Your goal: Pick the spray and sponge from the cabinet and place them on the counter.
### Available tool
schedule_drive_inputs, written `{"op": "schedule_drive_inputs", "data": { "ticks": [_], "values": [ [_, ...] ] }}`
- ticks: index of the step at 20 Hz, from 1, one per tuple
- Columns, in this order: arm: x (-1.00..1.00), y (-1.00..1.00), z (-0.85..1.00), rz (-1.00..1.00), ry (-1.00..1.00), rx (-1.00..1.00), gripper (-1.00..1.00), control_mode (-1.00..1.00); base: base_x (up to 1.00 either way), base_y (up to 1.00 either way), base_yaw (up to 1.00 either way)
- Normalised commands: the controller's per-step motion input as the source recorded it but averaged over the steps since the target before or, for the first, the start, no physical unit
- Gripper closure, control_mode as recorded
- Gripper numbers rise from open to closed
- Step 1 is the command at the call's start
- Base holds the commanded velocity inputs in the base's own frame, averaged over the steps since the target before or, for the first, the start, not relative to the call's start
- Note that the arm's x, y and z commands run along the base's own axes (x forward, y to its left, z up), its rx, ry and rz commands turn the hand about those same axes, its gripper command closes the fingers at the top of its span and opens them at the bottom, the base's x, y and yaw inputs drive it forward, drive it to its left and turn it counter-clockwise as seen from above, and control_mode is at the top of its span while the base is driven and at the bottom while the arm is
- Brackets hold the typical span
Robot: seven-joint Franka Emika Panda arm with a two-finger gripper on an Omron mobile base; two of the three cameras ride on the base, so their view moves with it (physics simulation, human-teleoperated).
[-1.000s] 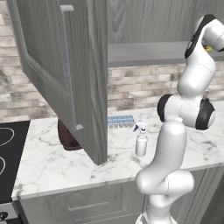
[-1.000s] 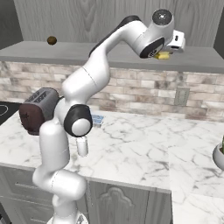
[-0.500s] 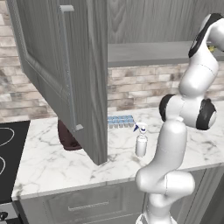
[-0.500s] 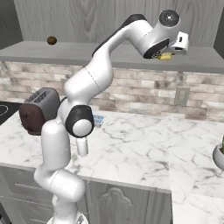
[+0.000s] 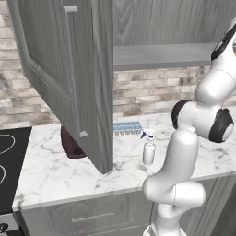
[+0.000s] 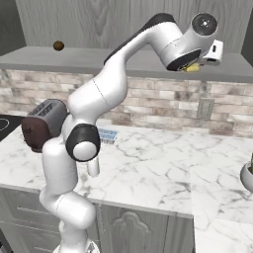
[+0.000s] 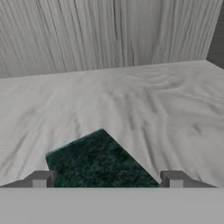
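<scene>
Gripper [image 7: 107,181] parted wide, the sponge held between the fingertips [image 7: 40,180], being carried off over the front of the cabinet's inner shelf [image 7: 144,105]. Sponge held dark green scrub side up, between the two tips, but turned: one corner pointing away into the cabinet [image 5: 69,83], long axis running on a diagonal across the gap rather than square to it. Next to be carried out of the cabinet and down to the counter; judged as a grasp already made, not a hover. From the right base view, a sliver of yellow sponge [image 6: 192,67] peeping under the hand at the shelf's right end. Single arm, so no question of which reaches. Spray [image 5: 148,148] upright on the counter [image 5: 55,175], apparently already placed, just in front of the pale blue ice-cube tray [image 5: 127,127]. Shelf grey wood-grain, flat and bare, back wall near behind it. Cabinet door swung open over the counter's left part, toaster [image 6: 43,124] beneath it, black stovetop [image 5: 11,161] further left, brick backsplash [image 6: 148,101] behind.
</scene>
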Motion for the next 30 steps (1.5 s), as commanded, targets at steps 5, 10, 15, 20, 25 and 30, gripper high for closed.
{"op": "schedule_drive_inputs", "data": {
  "ticks": [5, 10, 15, 20, 25, 30],
  "values": [
    [-0.94, 0.02, -0.02, 0.02, -0.10, -0.01, 1.00, -1.00, 0.00, 0.00, 0.00],
    [-0.96, 0.16, -0.06, 0.00, -0.11, -0.03, 1.00, -1.00, 0.00, 0.00, 0.00],
    [-0.89, 0.52, -0.17, 0.00, -0.07, -0.06, 1.00, -1.00, 0.00, 0.00, 0.00],
    [-0.69, 0.93, -0.23, 0.00, -0.01, -0.13, 1.00, -1.00, 0.00, 0.00, 0.00],
    [-0.64, 0.88, -0.26, 0.00, -0.01, -0.15, 1.00, -1.00, 0.00, 0.00, 0.00],
    [-0.58, 0.72, -0.28, 0.00, -0.01, -0.14, 1.00, -1.00, 0.00, 0.00, 0.00]
  ]
}}
